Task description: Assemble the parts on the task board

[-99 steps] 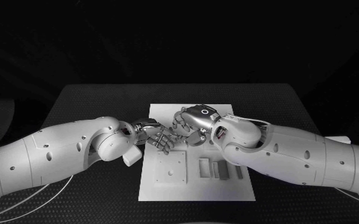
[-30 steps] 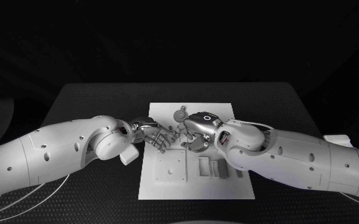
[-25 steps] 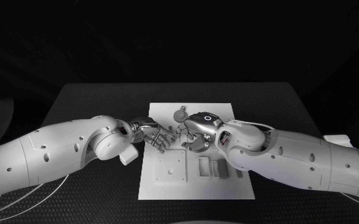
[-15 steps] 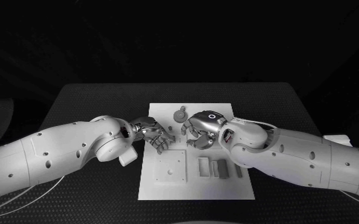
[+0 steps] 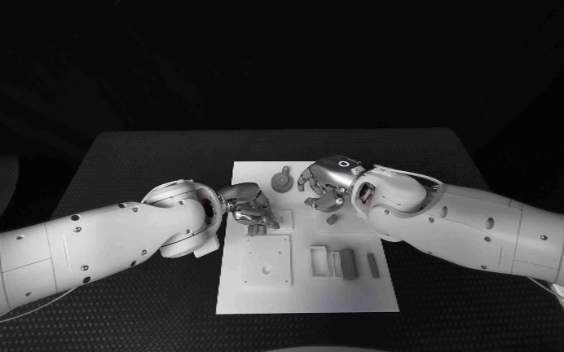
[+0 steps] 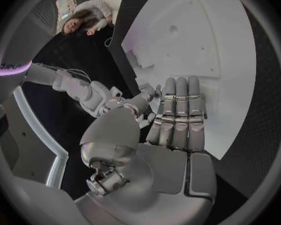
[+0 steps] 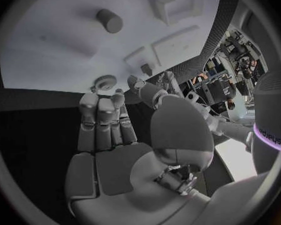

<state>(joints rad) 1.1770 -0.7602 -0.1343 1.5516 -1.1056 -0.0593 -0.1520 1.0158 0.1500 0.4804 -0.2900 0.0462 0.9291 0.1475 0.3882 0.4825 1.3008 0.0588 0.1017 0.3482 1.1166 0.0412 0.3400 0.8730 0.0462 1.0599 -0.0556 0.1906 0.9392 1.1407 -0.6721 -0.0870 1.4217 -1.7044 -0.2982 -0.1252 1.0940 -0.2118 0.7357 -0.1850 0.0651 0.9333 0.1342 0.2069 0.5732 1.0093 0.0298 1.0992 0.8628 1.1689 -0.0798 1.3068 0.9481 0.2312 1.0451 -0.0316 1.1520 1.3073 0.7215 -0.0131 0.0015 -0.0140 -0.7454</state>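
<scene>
A small grey gear-shaped disc (image 5: pixel 282 180) is seen at nine o'clock of the empty, loosely curled right hand (image 5: pixel 326 186), nearer than the left hand (image 5: pixel 250 208).

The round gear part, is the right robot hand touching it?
Apart. In the head view, white board shows between the gear and the right robot hand.

The task board (image 5: pixel 308 295) lies flat at the middle of the black table (image 5: pixel 141 165).

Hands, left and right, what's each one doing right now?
Left hand: cannot be told.
Right hand: open, holding nothing.
</scene>
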